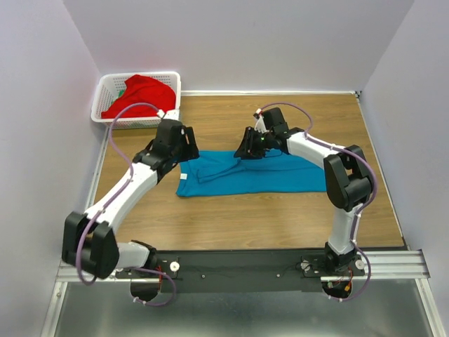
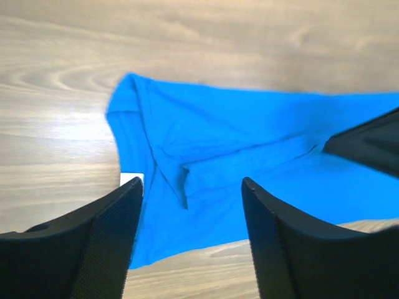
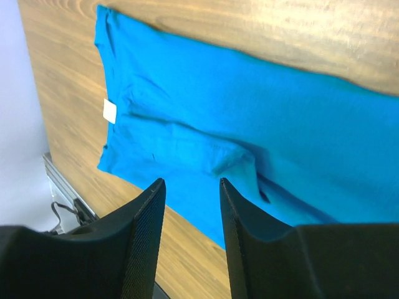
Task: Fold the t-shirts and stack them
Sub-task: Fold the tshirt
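2 open, empty grippers hover over the teal-blue t-shirt [image 1: 280, 177].
It lies spread on the table [image 1: 280, 217]. The left gripper [image 2: 193, 184] gapes wide at its left end, the right gripper [image 3: 192, 182] is parted narrowly at its far edge, and beyond, the red t-shirt [image 1: 140, 95] fills the basket [image 1: 105, 90].

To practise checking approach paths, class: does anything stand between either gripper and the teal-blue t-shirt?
Nothing visible does. Both wrist views show the teal-blue t-shirt lying uncovered on the wooden table, directly beyond the open left gripper and right gripper.
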Controlling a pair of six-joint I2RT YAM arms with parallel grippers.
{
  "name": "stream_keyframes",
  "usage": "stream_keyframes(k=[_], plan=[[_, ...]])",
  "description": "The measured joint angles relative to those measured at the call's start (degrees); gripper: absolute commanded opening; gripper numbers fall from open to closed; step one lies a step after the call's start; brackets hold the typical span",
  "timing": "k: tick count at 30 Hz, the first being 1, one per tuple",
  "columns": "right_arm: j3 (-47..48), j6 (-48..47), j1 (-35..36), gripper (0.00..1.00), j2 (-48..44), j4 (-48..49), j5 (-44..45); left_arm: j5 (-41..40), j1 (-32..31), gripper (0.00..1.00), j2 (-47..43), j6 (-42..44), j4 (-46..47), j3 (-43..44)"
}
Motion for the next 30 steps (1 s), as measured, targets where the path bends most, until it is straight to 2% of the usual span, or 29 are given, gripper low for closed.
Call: stream_keyframes(k=[6, 13, 15, 17, 23, 30], plan=[[-3.56, 0.61, 0.66, 0.52, -1.20, 0.13, 0.98, -7.39, 0.00, 0.81, -17.64, 0.07, 4.48, -9.51], [-6.97, 3.96, 0.87, 0.52, -1.22, 0.83, 1.79, -13.70, 0.07, 0.83, -33.05, 2.03, 8.68, -16.63], [-6.97, 4.66, 1.20, 0.52, -1.25, 1.55, 1.77, -14.78, 0.07, 0.87, -36.68, 3.06, 9.27, -18.67], [-6.97, 5.40, 1.79, 0.52, -1.25, 2.36, 1.81, -15.43, 0.07, 0.90, -39.60, 3.72, 9.62, -20.24], [-6.97, 8.28, 2.60, 0.52, -1.25, 3.85, 2.71, -16.28, 0.07, 0.91, -47.32, 5.53, 11.85, -24.87], [-6.97, 11.87, 2.82, 0.52, -1.25, 6.03, 3.74, -16.39, 0.07, 0.90, -49.20, 6.64, 13.79, -27.61]])
